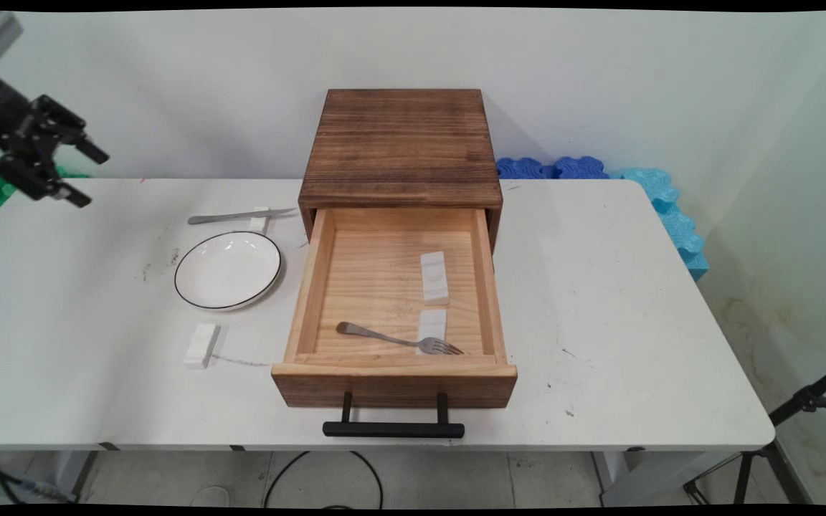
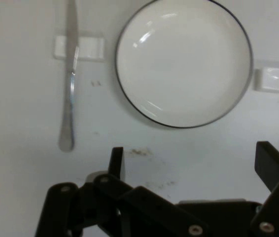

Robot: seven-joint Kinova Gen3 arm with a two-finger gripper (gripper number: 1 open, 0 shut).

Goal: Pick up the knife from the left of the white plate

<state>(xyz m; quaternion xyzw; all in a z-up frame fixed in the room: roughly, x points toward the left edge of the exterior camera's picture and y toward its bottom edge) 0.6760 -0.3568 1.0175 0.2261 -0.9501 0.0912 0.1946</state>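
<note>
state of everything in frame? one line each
Black two-finger hand: open, empty, raised above the table's left end.
Wooden drawer: pulled open.
Metal fork: in the drawer, tines on a white rest.
Metal knife: on the table, across a small white rest.
White black-rimmed plate: upright, empty.

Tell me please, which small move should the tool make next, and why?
Probably lower the tool toward the knife, a little beyond the plate. The tool is open and holds nothing, high above the table's left end. The knife lies across a white rest, so its blade is raised. The fork is already in the open drawer.
</note>
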